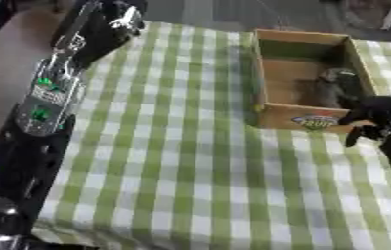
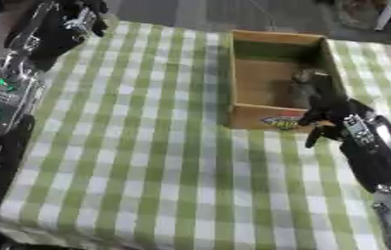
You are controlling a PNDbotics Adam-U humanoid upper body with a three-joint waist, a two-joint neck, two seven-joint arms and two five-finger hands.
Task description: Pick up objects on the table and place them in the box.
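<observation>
One right hand (image 2: 332,117), fingers (image 2: 311,138) drooping relaxed, beside box (image 2: 271,117)

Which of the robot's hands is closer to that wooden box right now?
The right hand, at the wooden box's near right corner. The left hand is far off at the table's far left edge.

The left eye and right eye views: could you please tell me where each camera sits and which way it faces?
Left eye view: in the robot's head, looking down at the green-and-white checked tablecloth; left arm along the left edge, left hand at top.
Right eye view: beside it, same downward look; right hand at the box's near right corner.
Shared: the open wooden box holding a dark grey object.
</observation>
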